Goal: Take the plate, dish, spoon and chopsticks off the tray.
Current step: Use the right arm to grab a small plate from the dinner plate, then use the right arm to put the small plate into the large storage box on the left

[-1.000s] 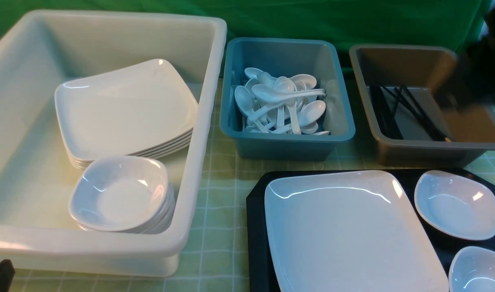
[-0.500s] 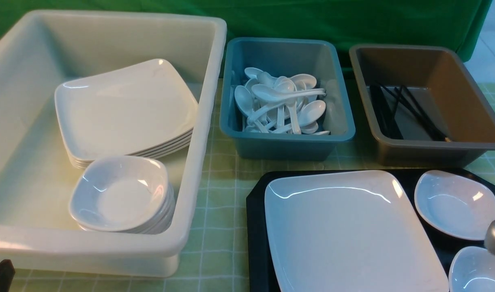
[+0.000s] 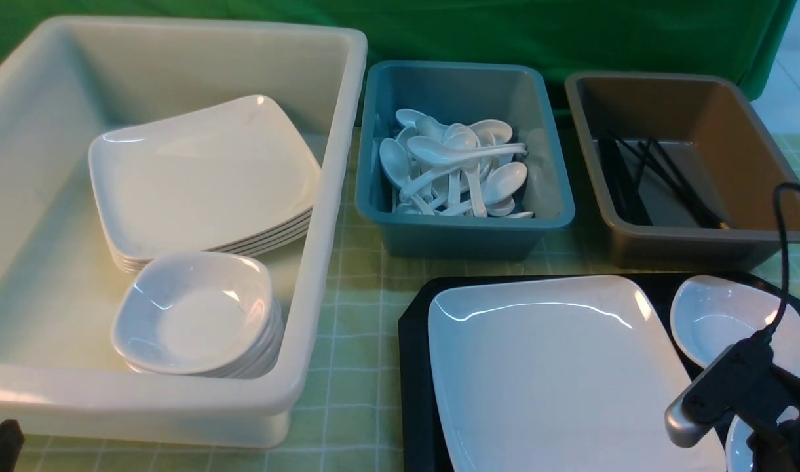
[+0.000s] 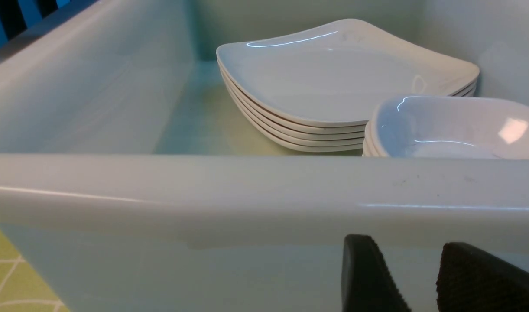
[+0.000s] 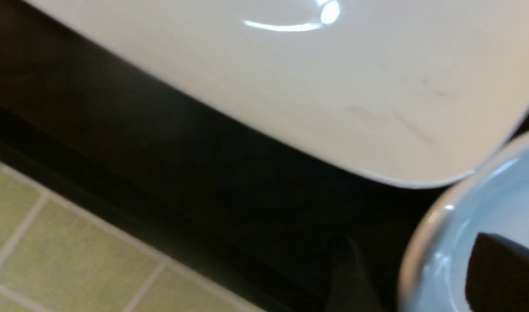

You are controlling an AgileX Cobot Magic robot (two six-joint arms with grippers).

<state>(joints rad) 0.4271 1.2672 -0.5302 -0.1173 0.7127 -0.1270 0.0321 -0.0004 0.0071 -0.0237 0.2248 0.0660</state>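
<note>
On the tray (image 3: pixel 413 367), right tool (image 5: pixel 411 240) apart astride rim of near dish (image 5: pixel 507 186), plate (image 3: pixel 557 373) just beside; left tool (image 4: pixel 407 242) apart facing cream tub (image 3: pixel 177 406).

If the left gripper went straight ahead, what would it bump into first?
The left gripper would likely hit the near outer wall of the cream tub, just under its rim, before reaching anything inside.

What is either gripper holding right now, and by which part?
Nothing. The right gripper stands open astride the rim of the nearer dish, not closed on it; the left gripper is open and empty.
</note>
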